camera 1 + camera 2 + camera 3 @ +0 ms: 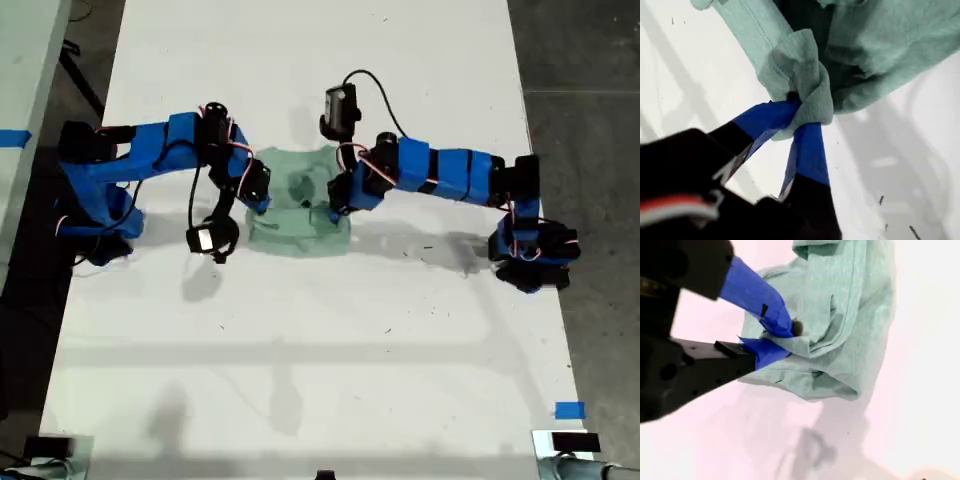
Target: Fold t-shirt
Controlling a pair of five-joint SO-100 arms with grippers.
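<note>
Exterior view: the t-shirt (298,205), soft and crumpled, is ringed by bare white table (320,340). Bunched cloth is pinched by my first gripper (799,116) and my second gripper (776,340).

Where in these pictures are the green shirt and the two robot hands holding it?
t-shirt (298,200): exterior view, middle of the cloth.
my first hand (800,112): first wrist view, blue tips pinching bunched fabric.
my second hand (776,337): second wrist view, blue tips clamping an edge.
</note>
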